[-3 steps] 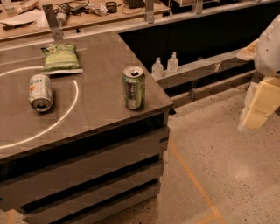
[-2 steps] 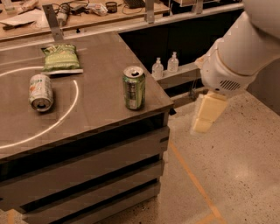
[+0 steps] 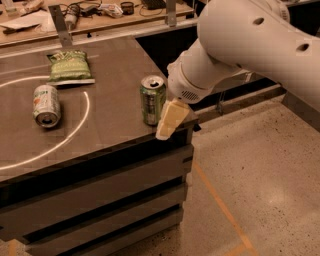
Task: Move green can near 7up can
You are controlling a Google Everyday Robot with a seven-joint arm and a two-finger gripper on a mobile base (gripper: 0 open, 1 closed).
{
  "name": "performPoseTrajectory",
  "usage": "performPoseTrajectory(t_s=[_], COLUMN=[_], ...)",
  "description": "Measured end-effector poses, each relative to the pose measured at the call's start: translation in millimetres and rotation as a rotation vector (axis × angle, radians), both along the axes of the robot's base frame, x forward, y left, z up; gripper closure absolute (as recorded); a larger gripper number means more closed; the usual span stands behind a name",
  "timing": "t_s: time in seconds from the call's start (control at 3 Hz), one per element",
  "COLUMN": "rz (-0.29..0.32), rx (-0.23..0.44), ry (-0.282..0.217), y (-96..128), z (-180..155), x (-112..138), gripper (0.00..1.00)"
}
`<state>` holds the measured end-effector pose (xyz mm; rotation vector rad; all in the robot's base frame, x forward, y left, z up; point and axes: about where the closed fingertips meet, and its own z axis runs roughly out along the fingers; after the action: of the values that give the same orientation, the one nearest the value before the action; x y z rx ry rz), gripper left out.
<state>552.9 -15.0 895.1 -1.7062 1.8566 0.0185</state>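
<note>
The green can point(image 3: 152, 100) stands upright near the right front corner of the dark tabletop point(image 3: 110, 125). The 7up can point(image 3: 46, 104) lies on its side at the left of the tabletop, its silver end facing the front. My gripper point(image 3: 170, 121), on the big white arm point(image 3: 250, 45), hangs just right of the green can at the table's corner, its pale fingers pointing down and to the left, close beside the can.
A green chip bag point(image 3: 69, 66) lies behind the 7up can. A white circle line point(image 3: 80, 127) is drawn on the tabletop. A cluttered workbench point(image 3: 100, 12) runs along the back. Speckled floor point(image 3: 260, 185) lies to the right.
The arm has swung in from the right and its gripper has come leftward, from out over the floor to right beside the green can. The cans have not moved.
</note>
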Motion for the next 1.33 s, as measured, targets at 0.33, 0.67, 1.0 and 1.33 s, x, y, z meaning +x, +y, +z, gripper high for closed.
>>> performPoseTrajectory(t_s=[0.33, 0.67, 1.0, 1.33], rz=[-0.001, -0.067, -0.107, -0.104], rx=[0.0, 0.051, 0.143, 0.144], ry=[0.001, 0.063, 0.142, 0.143], y=[-0.8, -44.4, -66.5, -65.5], z=[0.3, 17.5, 32.0, 32.3], x=[-0.4, -14.1, -19.5, -19.6], gripper=[0.0, 0.0, 0.0, 0.0])
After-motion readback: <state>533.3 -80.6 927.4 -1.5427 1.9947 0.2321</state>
